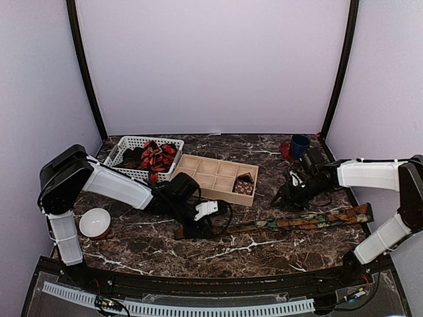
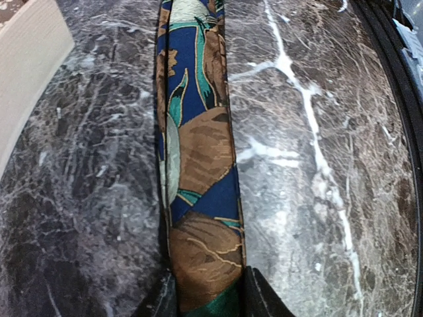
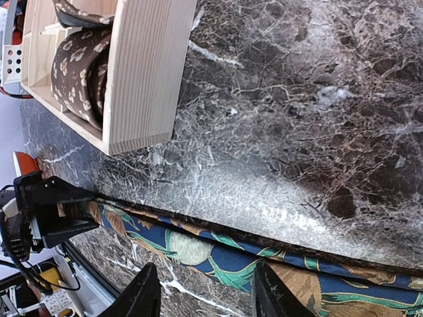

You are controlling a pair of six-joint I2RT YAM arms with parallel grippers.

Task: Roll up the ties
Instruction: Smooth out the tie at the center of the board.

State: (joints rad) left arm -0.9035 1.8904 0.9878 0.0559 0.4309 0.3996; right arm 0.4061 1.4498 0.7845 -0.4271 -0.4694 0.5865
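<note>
Tie (image 2: 198, 165) lies flat on dk marble table (image 2: 317, 198), running straight off to the right from the left gripper (image 2: 210, 300). Pattern: navy ground w/ big brown shapes, teal + cream bits, thin gold lines, green patch at the end by the gripper. Both dk fingers (image 2: 264, 300) sit right vs the tie's 2 edges, tie end btwn them; can't tell if it's actually pinched. Corner of pale wooden box (image 2: 26, 72) on far side, apart from tie. Black rim (image 2: 396, 112) runs along near side. White veins cross the marble nr the tie.
</note>
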